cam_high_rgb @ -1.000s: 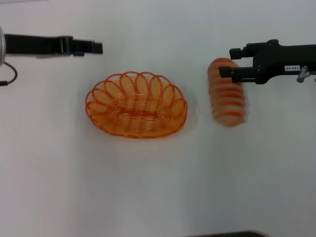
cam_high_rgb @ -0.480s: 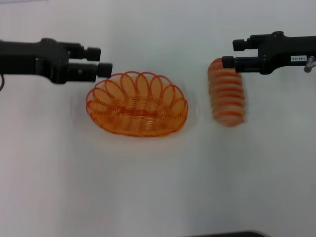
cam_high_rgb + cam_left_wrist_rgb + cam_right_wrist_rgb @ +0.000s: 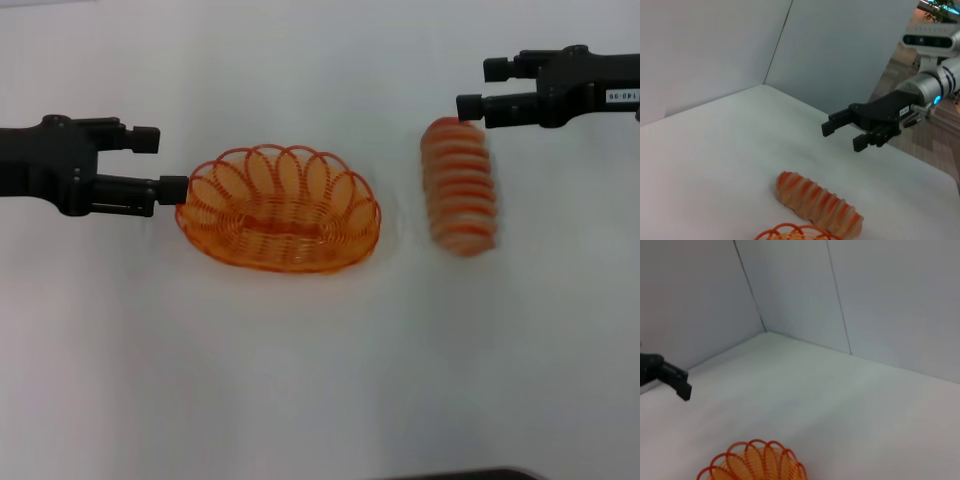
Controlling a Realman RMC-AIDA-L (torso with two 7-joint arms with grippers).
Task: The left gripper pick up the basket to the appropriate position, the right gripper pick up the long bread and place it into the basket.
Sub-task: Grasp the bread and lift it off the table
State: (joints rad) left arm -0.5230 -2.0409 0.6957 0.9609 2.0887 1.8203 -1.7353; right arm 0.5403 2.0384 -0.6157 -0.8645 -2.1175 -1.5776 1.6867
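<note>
Two open grippers, nothing held yet.
Left gripper (image 3: 167, 162) spread at rim of basket (image 3: 278, 209) on tabletop (image 3: 320, 380); could nudge wire aside. Long bread (image 3: 459, 186) right of basket; right gripper (image 3: 478, 88) parted above its far end, risking an off-centre, tilting pinch.

I count one basket (image 3: 278, 210) at the table's centre, one long bread (image 3: 459, 187) at its 3 o'clock, and two grippers: the left gripper (image 3: 158, 165) at 9 o'clock and the right gripper (image 3: 485, 88) at 2 o'clock, both with fingers spread.
</note>
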